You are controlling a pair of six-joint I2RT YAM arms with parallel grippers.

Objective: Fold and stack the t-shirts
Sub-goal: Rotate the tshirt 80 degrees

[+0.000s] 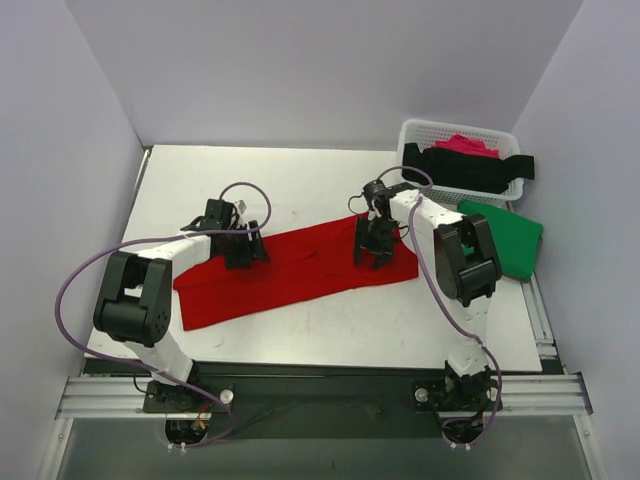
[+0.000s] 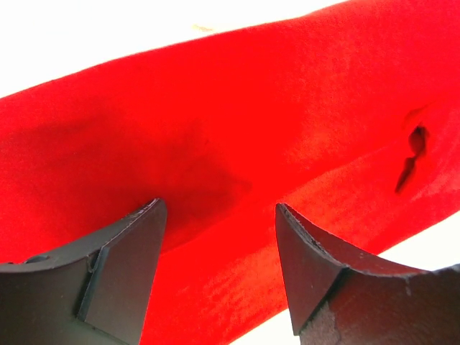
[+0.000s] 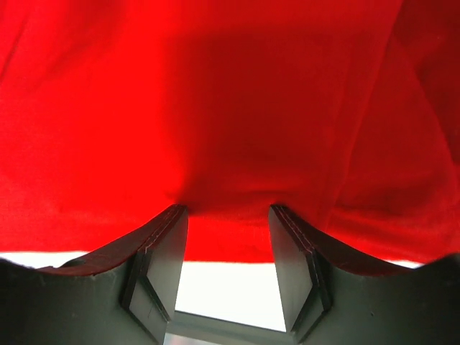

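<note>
White table [image 1: 300, 170] (evenly lit) between pale lavender walls [image 1: 320, 70].

A spread t-shirt [image 1: 300, 265] lies as a long band across the middle of the worktop [image 1: 330, 190], running from near the near-left corner toward the right edge. The left hand [image 1: 243, 255] stands over its left part, the right hand [image 1: 372, 255] over its right end. In the far-right corner sits a basket [image 1: 420, 130]; a draped t-shirt [image 1: 470, 168] hangs over its near rim, a bundled t-shirt [image 1: 468, 143] lies inside behind it. A folded t-shirt [image 1: 510, 240] lies just before the basket, at the right edge.
</note>
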